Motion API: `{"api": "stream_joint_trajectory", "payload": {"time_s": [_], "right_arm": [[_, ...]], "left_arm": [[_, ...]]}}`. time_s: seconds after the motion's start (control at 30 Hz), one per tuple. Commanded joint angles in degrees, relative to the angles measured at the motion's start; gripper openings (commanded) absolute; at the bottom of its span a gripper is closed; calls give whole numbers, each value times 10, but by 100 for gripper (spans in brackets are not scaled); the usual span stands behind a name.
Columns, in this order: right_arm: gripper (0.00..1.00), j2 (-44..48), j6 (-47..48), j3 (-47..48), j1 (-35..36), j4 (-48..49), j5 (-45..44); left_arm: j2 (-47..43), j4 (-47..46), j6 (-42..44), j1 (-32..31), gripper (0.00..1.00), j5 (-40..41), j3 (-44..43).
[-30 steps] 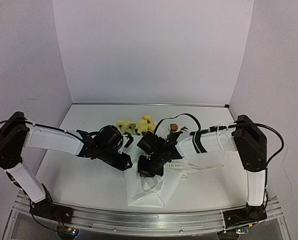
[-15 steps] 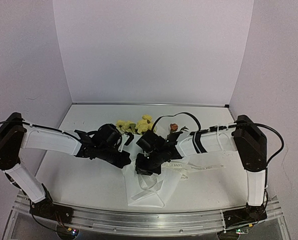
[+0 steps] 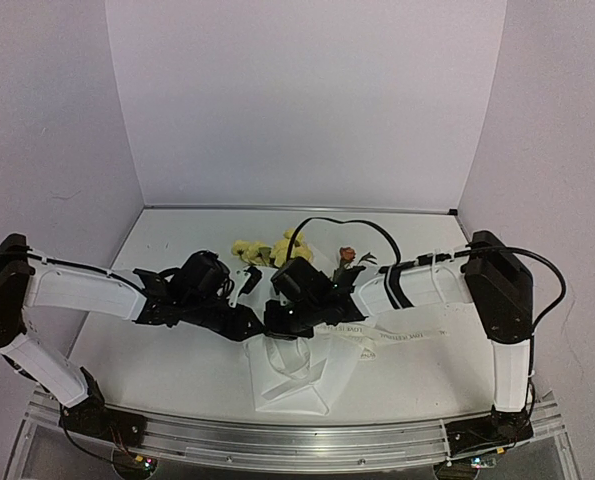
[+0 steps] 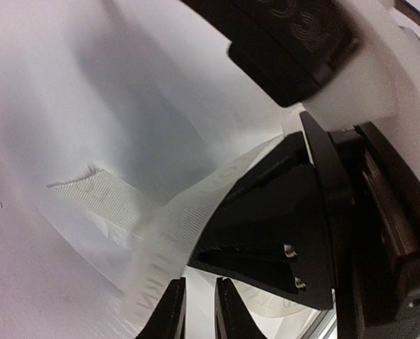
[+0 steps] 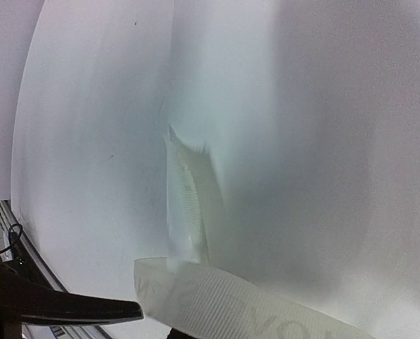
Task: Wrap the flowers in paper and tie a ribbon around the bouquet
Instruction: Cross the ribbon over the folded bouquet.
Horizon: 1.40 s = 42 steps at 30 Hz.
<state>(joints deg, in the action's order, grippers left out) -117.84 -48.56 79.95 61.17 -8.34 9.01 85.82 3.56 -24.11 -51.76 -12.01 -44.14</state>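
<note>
Two hands meet mid-tabletop [image 3: 157,365] over the crumpled white paper [image 3: 295,380]. The left hand [image 3: 255,325] sits low on the sheet, its fingers [image 4: 171,311] a narrow slit apart and gripping nothing I can make out. The ribbon [image 4: 97,194] runs just beside them. The flowers [image 3: 277,248] lie just beyond both wrists, yellow heads showing. The right hand [image 3: 282,322] is closed tight, with the ribbon seemingly pinched at its tips. The lettered band trails off rightward across the tabletop.
</note>
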Motion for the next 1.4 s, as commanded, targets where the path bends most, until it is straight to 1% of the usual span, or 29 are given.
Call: {"api": "stream_joint_trajectory", "payload": {"time_s": [0.0,0.07,0.13,0.2,0.3,0.4,0.53,0.7,0.83,0.93,1.03,1.17,1.23,1.27,1.37], "right_arm": [[0,11,64,-22,1,63,-39],[0,7,81,-26,1,74,-42],[0,5,92,-33,2,86,-45],[0,7,104,-38,3,100,-53],[0,7,119,-39,7,102,-70],[0,2,132,-29,9,103,-76],[0,-4,147,-21,13,103,-82],[0,0,175,-18,21,103,-96],[0,5,206,-15,31,103,-120],[0,7,224,-11,38,98,-136],[0,4,229,-7,39,96,-143],[0,-12,217,19,39,69,-137],[2,-14,205,25,39,53,-136],[5,-13,198,24,39,50,-137],[10,-4,185,14,39,46,-140]], "left_arm": [[-46,-32,-30,12,27,5,16],[-69,-33,-48,24,30,9,24],[-97,-33,-74,37,35,21,33],[-119,-33,-104,53,38,34,44],[-127,-21,-152,87,45,42,49],[-113,-6,-182,107,53,32,41],[-83,-28,-205,125,65,-11,27],[-30,-32,-198,127,73,-74,-6],[3,-32,-202,127,75,-102,-21],[16,-50,-214,127,75,-112,-28],[33,-32,-219,129,75,-107,-44],[65,2,-213,129,72,-105,-74],[75,19,-206,129,70,-96,-86],[77,26,-203,129,70,-92,-90],[86,49,-192,129,67,-85,-103]]}}
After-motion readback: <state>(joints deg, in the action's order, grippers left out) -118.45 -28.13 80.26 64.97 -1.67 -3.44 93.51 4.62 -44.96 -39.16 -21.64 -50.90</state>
